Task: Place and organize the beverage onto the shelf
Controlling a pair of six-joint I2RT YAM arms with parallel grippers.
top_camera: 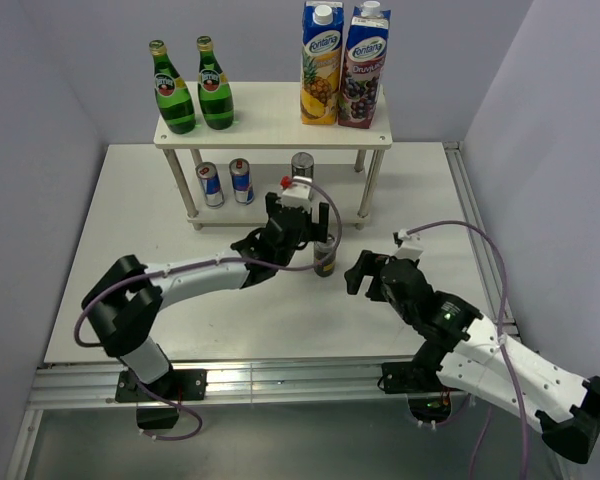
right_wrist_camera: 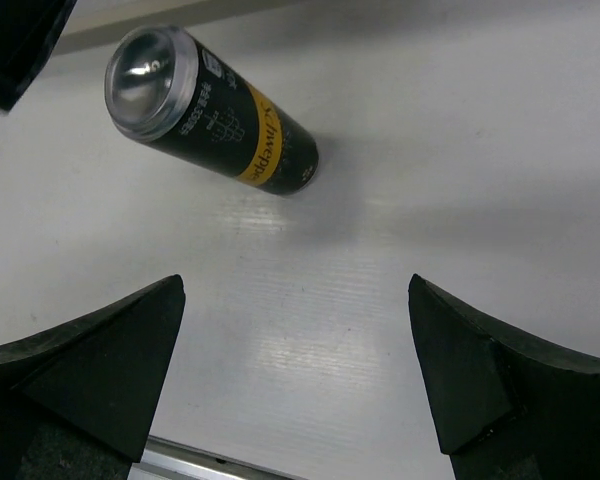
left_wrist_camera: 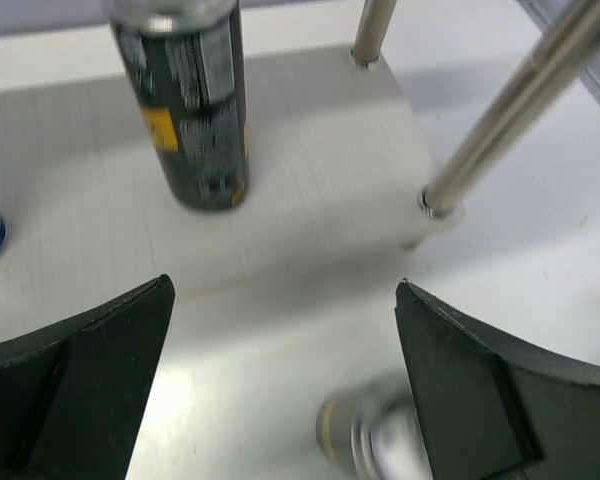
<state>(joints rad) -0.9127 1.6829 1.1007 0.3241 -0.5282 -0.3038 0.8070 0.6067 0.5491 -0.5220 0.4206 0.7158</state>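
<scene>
Seven of the eight drinks are already on the shelf (top_camera: 270,130). The step in hand appears to be the pick-up of the last one, the loose dark can (top_camera: 325,260), which stands upright on the counter (top_camera: 110,230) just in front of the lower board (left_wrist_camera: 310,150). The left jaws are spread wide and hold nothing. The can top shows blurred, low in their gap and nearer the right-hand finger. The shelved dark can (left_wrist_camera: 195,120) stands ahead of these jaws, left of centre, and a front leg (left_wrist_camera: 510,110) rises ahead to the right. The next move calls for the right jaws to reach the can and close on it, while the left ones move away. The can must then pass left of that leg to land beside its twin. The right jaws are likewise fully open and empty, with the loose can ahead of them and left of centre, well apart. In the right wrist view the can's yellow band reads "Schweppes". Both juice cartons (top_camera: 321,65) read "Fontana". The lettering on the green bottles (top_camera: 173,90) and the blue-silver cans (top_camera: 212,184) is too small to read.
</scene>
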